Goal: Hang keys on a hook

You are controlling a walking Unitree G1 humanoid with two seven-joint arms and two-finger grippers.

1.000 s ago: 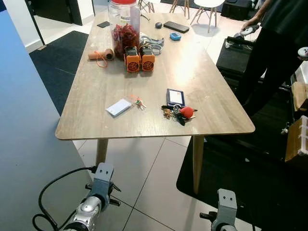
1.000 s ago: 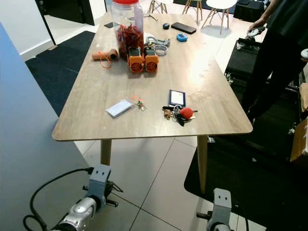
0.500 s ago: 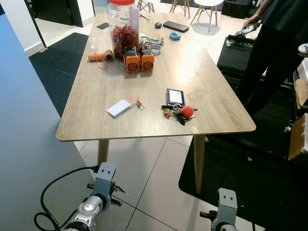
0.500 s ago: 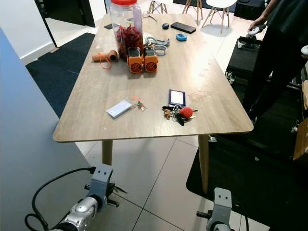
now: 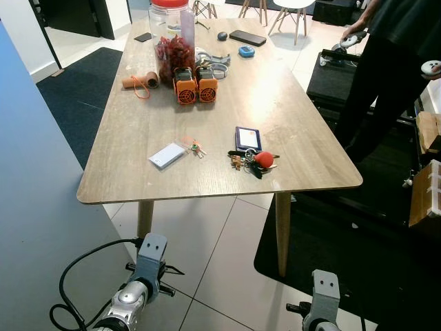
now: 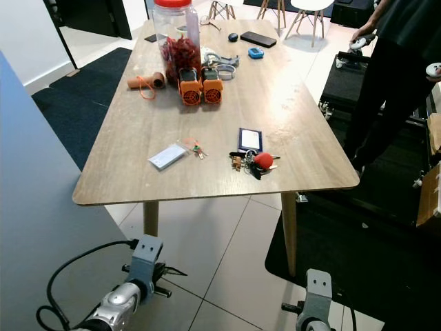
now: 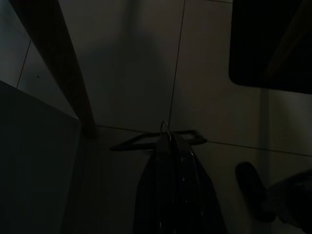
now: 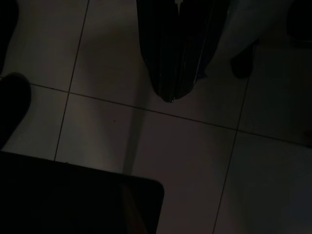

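Observation:
A bunch of keys with a red ball fob (image 5: 255, 161) lies near the front right of the wooden table (image 5: 138, 179), just in front of a dark blue card holder (image 5: 248, 138). A smaller set of keys with orange and green tags (image 5: 196, 147) lies to its left beside a white card (image 5: 167, 155). Both arms hang low in front of the table, above the tiled floor. In the dim left wrist view my left gripper (image 7: 165, 131) points at the floor, fingers pressed together. My right gripper (image 8: 170, 96) does the same, with nothing held.
At the table's far end stand a tall jar of red contents (image 5: 169, 34), two orange devices (image 5: 193, 86), a roll with orange cord (image 5: 138, 81) and a phone (image 5: 247, 37). A person in black (image 5: 393, 62) stands at the right. A blue-grey panel (image 5: 34, 207) runs along my left.
The whole picture has shifted slightly, so the camera moved. The keys and other table items lie where they were, and both arms still hang.

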